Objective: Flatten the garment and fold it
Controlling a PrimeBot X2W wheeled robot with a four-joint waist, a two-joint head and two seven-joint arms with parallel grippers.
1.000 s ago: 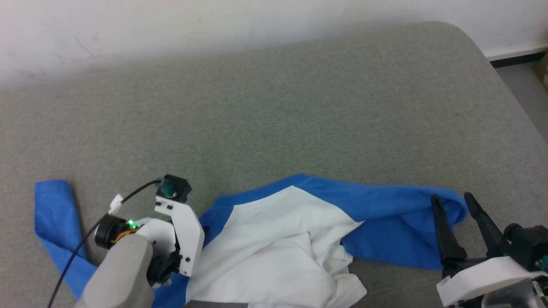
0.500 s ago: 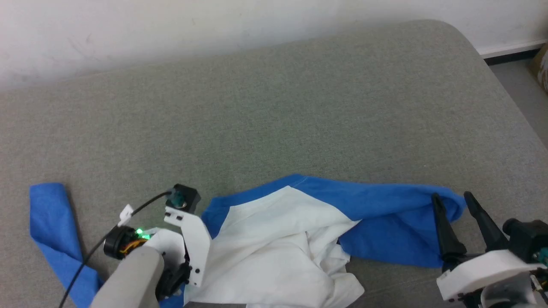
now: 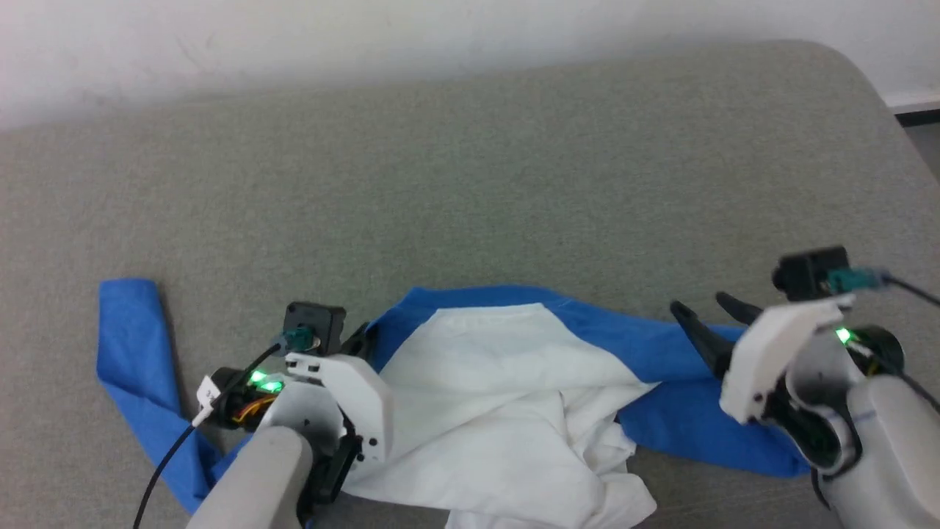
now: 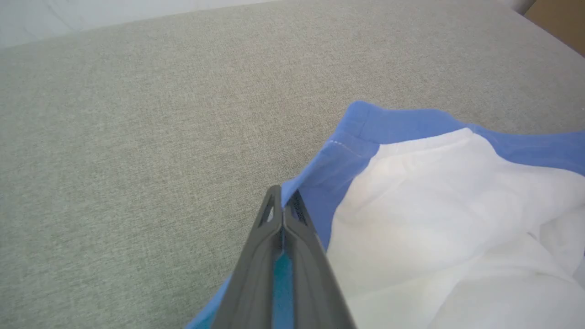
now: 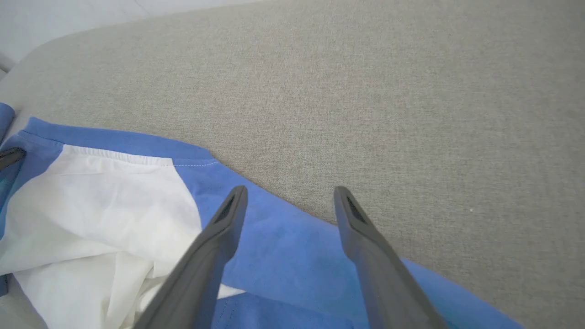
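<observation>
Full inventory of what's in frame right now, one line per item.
garment: 1, white body with royal-blue sleeves, crumpled at the near side of the surface.
padded surface: 1, grey fabric, under the garment.
wall: 1, white, behind the surface.
skirting: 1, dark strip, far right.
left gripper: 1, dark fingers, shut on the garment's blue edge.
right gripper: 1, dark fingers, open, over the blue sleeve on the robot's right.

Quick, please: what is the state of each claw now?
Left claw: closed on the blue edge of the garment.
Right claw: open, holding nothing.
</observation>
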